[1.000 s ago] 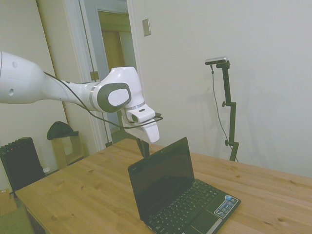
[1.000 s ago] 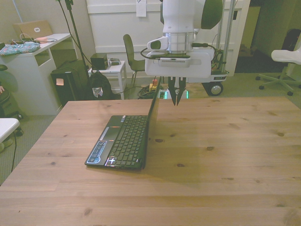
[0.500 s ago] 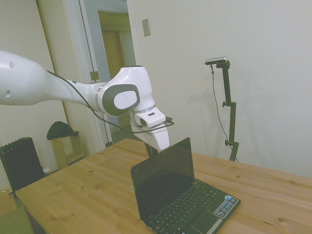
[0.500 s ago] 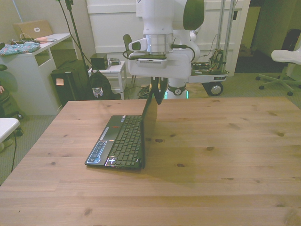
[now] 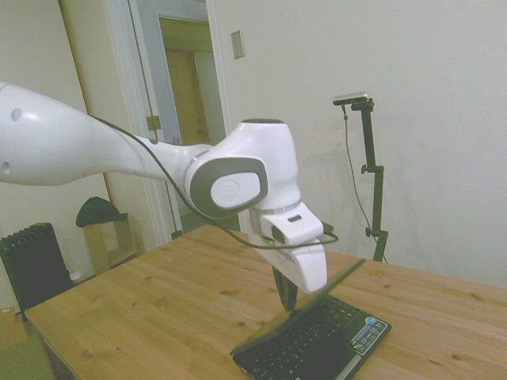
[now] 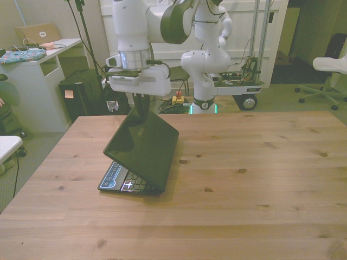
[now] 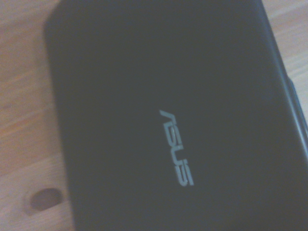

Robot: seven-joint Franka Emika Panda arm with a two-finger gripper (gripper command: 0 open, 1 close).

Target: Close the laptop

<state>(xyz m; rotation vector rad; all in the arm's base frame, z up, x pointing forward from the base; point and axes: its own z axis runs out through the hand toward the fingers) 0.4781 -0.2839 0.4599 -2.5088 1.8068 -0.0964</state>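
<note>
1. The laptop point(image 6: 142, 154) sits on the wooden counter point(image 6: 260, 179), toward the front view's left, with its hinge edge toward the front view's right.
2. Its lid is tilted well down over the keyboard, roughly half shut, so a wedge of space remains between lid and keys.
3. In the side view the laptop point(image 5: 313, 336) shows its keyboard under the leaning lid, and the blue-and-white sticker point(image 5: 367, 335) on the palm-rest corner is uncovered.
4. The jaws point(image 6: 139, 106) hang from the white arm point(image 5: 95, 154) and press on the back of the lid near its upper edge.
5. In the side view the jaws point(image 5: 287, 297) appear as a single dark shape against the lid, so I cannot tell whether they are parted or closed.
6. The wrist view is filled by the black lid of the laptop point(image 7: 159, 96), with its silver logo point(image 7: 176, 147) readable and a strip of counter point(image 7: 24, 144) with a dark knot beside it.
7. In the front view, the front row of keys and the sticker point(image 6: 113, 174) peek out below the lid's lowered edge.
</note>
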